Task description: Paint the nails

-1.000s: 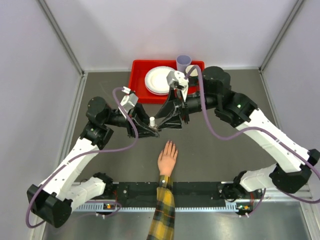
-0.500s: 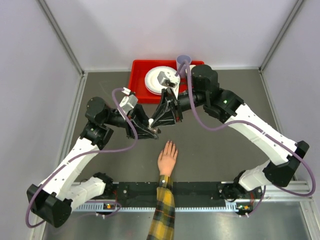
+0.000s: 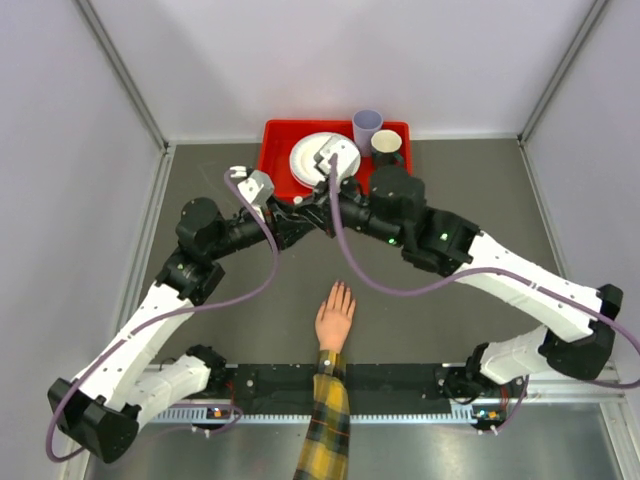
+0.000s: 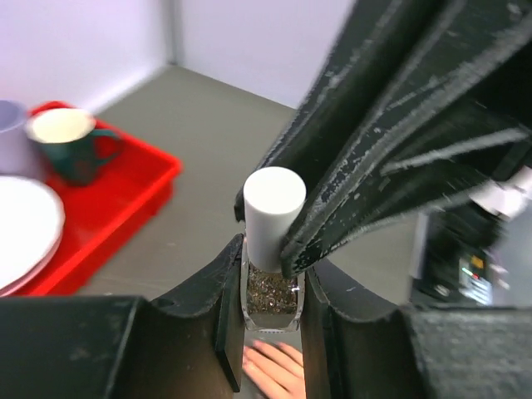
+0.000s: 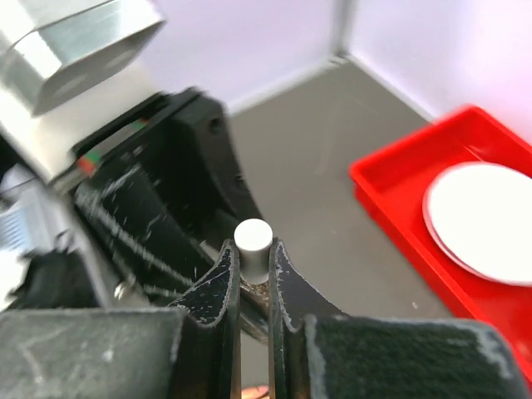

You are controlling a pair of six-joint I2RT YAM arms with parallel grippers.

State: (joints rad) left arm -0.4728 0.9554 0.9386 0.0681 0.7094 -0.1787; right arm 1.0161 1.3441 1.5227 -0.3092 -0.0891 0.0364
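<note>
The left gripper (image 4: 272, 289) is clamping its two black fingers on the body of a small clear glass bottle (image 4: 270, 293) filled with dark glittery polish, holding it upright; the right gripper (image 5: 253, 259) is pinching narrowly on the bottle's pale cylindrical cap (image 5: 253, 239); both arms are meeting just in front of a red plastic tray (image 3: 272, 162) that is carrying a white round plate (image 3: 305, 160), a lilac cup (image 3: 367, 124) and a dark green mug (image 3: 387, 150); the peach, flesh-coloured hand (image 3: 335, 322) with its yellow-and-dark plaid sleeve (image 3: 325, 430) is lying flat on the dark grey table (image 3: 240, 310) between the arm bases, fingers pointing toward the tray; the tiny fingernails (image 3: 340, 291) are sitting at the fingertips, apart from both grippers and too small to judge for colour.
</note>
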